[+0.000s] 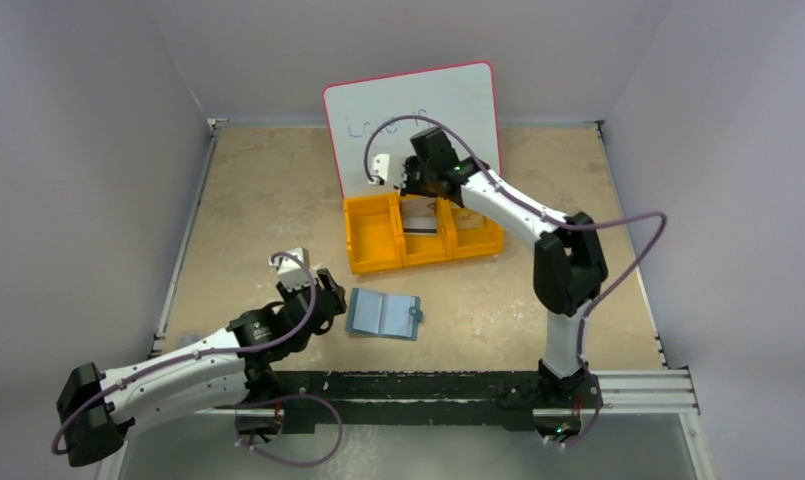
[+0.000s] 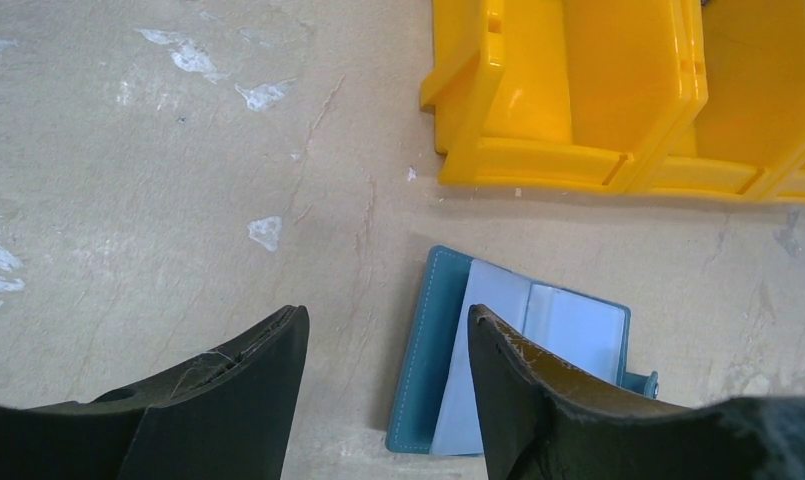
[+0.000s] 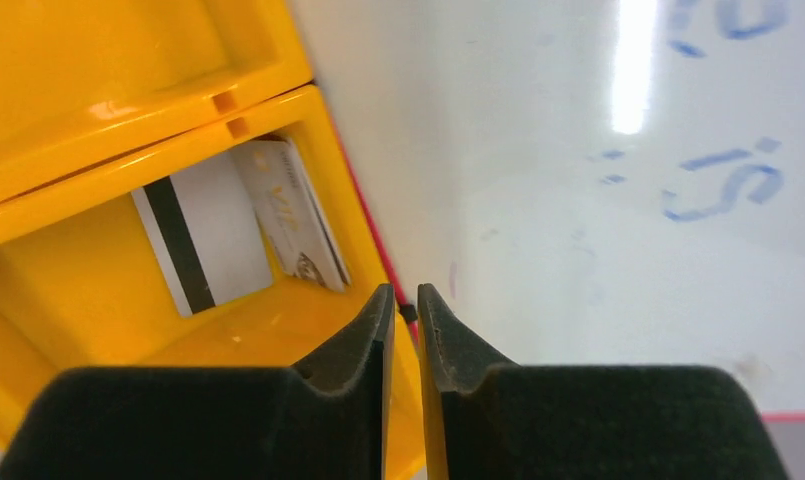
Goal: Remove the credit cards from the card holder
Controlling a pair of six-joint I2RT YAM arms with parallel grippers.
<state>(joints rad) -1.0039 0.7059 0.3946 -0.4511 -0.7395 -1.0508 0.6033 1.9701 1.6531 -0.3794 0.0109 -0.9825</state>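
- Two thin, flat, rectangular credit cards (image 3: 203, 235), one white with a black stripe and one tan, are lying in the middle compartment of the orange-yellow plastic three-compartment bin (image 1: 388, 262), which is sitting toward the far edge of the beige table (image 1: 268, 200).
- The small teal-blue bifold card holder (image 1: 383, 315) is lying opened flat, pockets up, near the middle of the near edge. I cannot tell whether more cards are sitting in its pockets.
- The left tool (image 2: 386, 320) is hovering spread wide just left of the card holder, probably lining up to steady it.
- The right tool (image 3: 405, 295) is hanging over the bin's back wall, nearly closed and gripping nothing.
- The pink-rimmed whiteboard (image 1: 448, 100) is leaning directly behind the bin and crowding that tool, so the freer room is lying toward the left and right edges.
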